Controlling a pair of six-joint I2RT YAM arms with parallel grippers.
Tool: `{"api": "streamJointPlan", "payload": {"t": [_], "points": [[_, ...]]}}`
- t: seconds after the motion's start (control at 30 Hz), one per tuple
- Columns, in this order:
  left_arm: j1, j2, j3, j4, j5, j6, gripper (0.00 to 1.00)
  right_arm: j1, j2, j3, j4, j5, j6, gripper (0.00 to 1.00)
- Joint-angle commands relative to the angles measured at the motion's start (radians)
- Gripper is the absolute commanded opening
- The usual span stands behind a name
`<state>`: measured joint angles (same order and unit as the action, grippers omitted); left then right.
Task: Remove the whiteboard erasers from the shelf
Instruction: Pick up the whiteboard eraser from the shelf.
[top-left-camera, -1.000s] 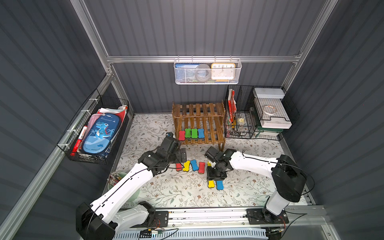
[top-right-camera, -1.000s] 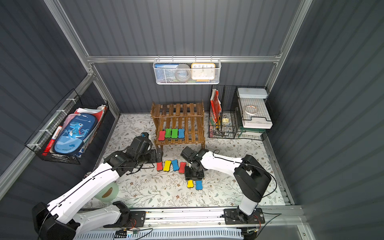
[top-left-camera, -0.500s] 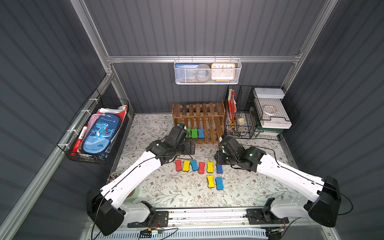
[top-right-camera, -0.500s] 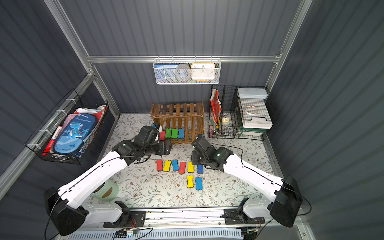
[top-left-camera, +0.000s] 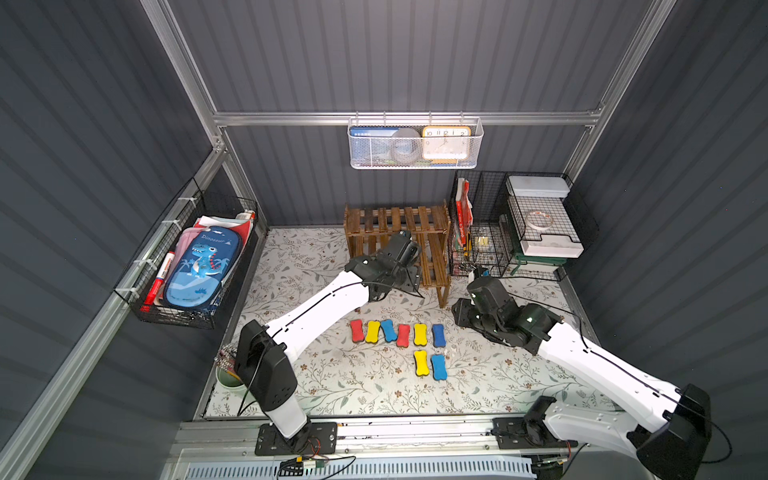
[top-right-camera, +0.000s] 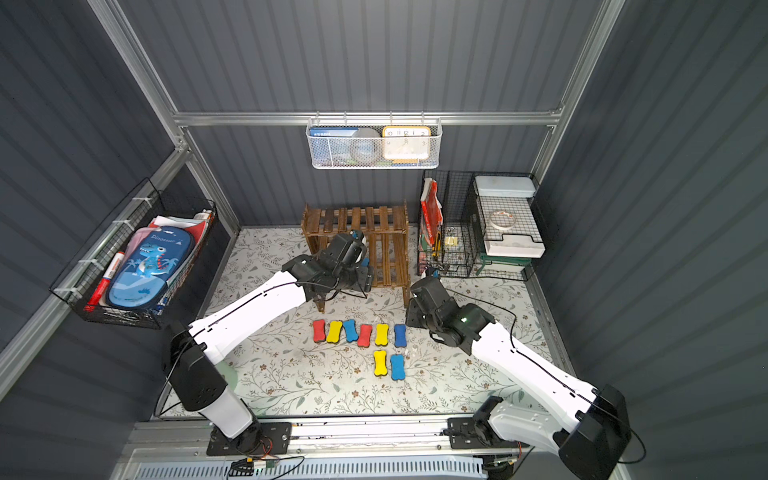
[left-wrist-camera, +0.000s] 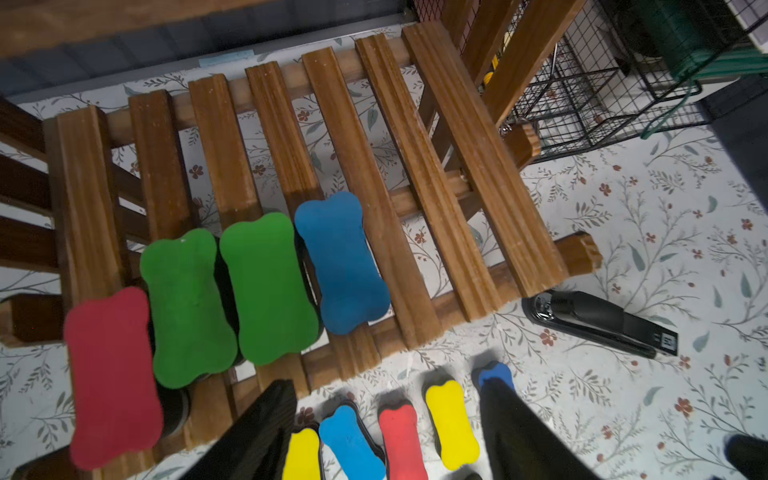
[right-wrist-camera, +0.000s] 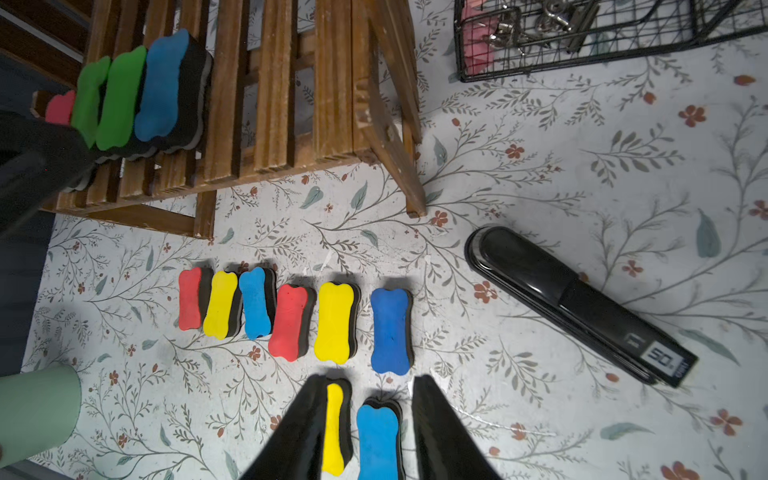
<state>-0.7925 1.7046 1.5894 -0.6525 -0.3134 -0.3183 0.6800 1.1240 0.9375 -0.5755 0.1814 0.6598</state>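
Four erasers (left-wrist-camera: 266, 286) abreast on shelf (left-wrist-camera: 365, 178), long axes along its slats (left-wrist-camera: 478, 166)

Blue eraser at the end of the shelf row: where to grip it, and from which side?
Probably from above, across its narrow waist: the blue eraser lies flat on the shelf, bare slats on one long side, a slim gap to the neighbouring green eraser on the other.

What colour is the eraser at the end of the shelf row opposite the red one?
Blue eraser, clearest in the left wrist view.
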Motion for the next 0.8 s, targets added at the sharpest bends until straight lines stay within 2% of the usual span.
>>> {"api": "streamJointPlan", "payload": {"t": [0.0, 0.33, 0.77], "points": [[-0.002, 0.032, 0.044, 0.001, -0.056, 0.034, 0.72, -0.008, -0.015, -0.016, -0.006, 0.011, 0.015, 0.39], [-0.001, 0.132, 0.112, 0.009, -0.017, 0.031, 0.68, -0.037, -0.033, -0.024, -0.021, 0.003, 0.008, 0.39], [0.0, 0.172, 0.13, 0.006, -0.11, -0.035, 0.65, -0.073, -0.052, -0.045, -0.028, -0.017, -0.004, 0.4]]}}
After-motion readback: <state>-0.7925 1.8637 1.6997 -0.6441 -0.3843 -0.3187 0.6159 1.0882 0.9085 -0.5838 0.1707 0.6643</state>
